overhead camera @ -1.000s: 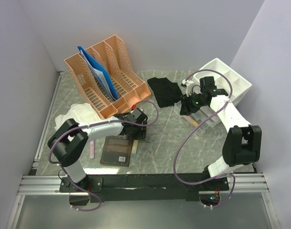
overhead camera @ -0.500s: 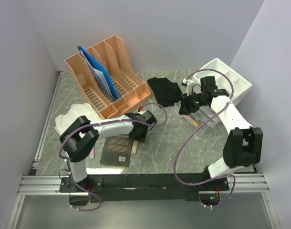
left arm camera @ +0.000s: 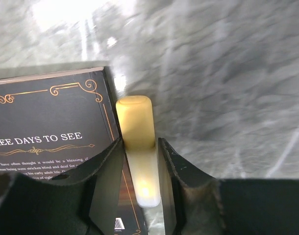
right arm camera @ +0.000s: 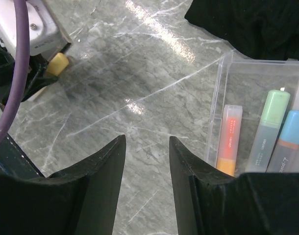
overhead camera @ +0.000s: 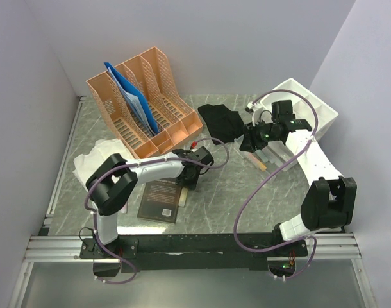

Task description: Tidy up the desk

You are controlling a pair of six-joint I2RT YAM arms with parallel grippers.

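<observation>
Marble-patterned desk (overhead camera: 247, 199) fills the floor of this white-walled booth, with an orange file rack (overhead camera: 144, 96) at its far left and a black book (overhead camera: 160, 200) lying near the front. Down at the book's edge, the left gripper (left arm camera: 139, 142) is pinched on a yellow highlighter (left arm camera: 135, 120). Over on the other side, the right gripper (right arm camera: 147, 139) hangs above bare marble beside a clear tray (right arm camera: 218, 98), jaws parted with nothing between them.

The overhead camera looks steeply down on the whole table (overhead camera: 215, 192). Both wrist cameras peer closely at its marble, sharing the yellow-capped marker (left arm camera: 135, 122).
</observation>
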